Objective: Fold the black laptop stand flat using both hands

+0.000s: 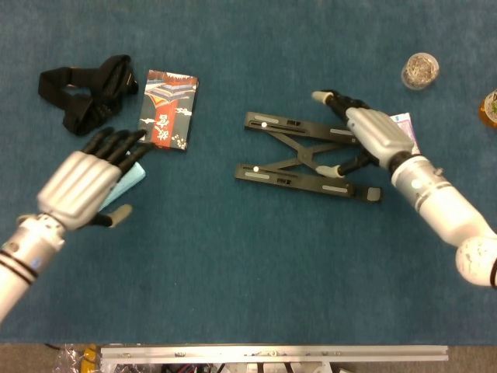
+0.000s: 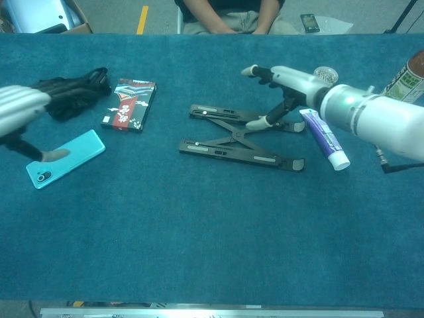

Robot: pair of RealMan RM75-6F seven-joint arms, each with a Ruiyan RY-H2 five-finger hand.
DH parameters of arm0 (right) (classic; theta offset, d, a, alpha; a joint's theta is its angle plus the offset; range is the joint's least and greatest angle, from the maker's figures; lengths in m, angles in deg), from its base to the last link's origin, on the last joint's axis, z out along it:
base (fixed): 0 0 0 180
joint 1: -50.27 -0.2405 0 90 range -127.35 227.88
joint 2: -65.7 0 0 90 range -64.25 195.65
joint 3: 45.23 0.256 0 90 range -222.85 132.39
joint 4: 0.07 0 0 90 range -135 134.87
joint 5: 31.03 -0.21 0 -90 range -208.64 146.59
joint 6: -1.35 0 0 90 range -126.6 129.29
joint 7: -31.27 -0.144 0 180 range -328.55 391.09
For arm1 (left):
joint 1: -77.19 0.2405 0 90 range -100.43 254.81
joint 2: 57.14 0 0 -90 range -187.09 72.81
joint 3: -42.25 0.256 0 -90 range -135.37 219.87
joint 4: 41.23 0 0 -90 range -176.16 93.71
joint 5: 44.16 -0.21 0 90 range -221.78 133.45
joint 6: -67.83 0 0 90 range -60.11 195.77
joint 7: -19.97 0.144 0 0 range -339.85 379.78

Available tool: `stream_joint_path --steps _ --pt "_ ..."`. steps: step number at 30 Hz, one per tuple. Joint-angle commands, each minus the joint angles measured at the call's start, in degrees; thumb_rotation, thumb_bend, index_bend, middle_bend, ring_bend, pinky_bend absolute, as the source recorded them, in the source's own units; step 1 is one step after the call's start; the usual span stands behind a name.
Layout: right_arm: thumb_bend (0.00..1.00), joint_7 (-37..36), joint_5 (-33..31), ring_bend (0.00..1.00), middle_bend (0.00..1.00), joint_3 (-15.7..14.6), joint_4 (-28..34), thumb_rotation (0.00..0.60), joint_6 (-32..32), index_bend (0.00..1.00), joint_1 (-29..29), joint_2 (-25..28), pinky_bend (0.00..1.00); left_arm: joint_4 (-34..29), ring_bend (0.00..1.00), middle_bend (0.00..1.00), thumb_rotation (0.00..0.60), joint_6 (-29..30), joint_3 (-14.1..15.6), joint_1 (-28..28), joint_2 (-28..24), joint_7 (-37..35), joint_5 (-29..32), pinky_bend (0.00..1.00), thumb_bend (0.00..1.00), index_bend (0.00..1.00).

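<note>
The stand (image 1: 307, 154) lies mid-table on the blue cloth, rails splayed about a scissor link. It looks rigid, light and hinged; the rail ends seem the safest holds, clear of the pinching link. The right hand (image 1: 371, 136) hovers at its right end, fingers spread, grasping nothing. The left hand (image 1: 84, 180) is released above the phone (image 2: 65, 158). Only the chest view shows the phone whole.

phone (image 2: 65, 158) — mostly hidden under left hand (image 1: 87, 179) in head view | toothpaste tube (image 2: 323, 139) — largely behind right hand (image 1: 373, 134) | bottle (image 2: 407, 71) — cut off at frame edge
</note>
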Motion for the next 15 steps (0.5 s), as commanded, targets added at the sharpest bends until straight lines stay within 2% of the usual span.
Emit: stream_joint_path --steps 1,9,15 --pt "0.14 -0.77 -1.46 0.0 0.0 -1.11 -0.01 0.538 0.2 0.0 -0.25 0.7 0.0 1.15 0.0 0.0 0.6 -2.2 -0.88 -2.03 2.5 0.79 1.77 0.0 0.28 0.0" --pt "0.14 -1.26 -5.76 0.0 0.0 -3.18 -1.53 0.536 0.11 0.0 -2.39 0.51 0.0 4.16 0.0 0.0 0.6 -5.99 -1.7 -5.46 7.83 1.73 5.68 0.0 0.28 0.0" --pt "0.13 -2.45 -9.61 0.0 0.0 -4.1 -2.74 0.537 1.15 0.0 -3.88 0.26 0.01 5.32 0.0 0.0 0.6 -6.64 -1.71 -6.79 10.3 2.15 7.18 0.0 0.28 0.0"
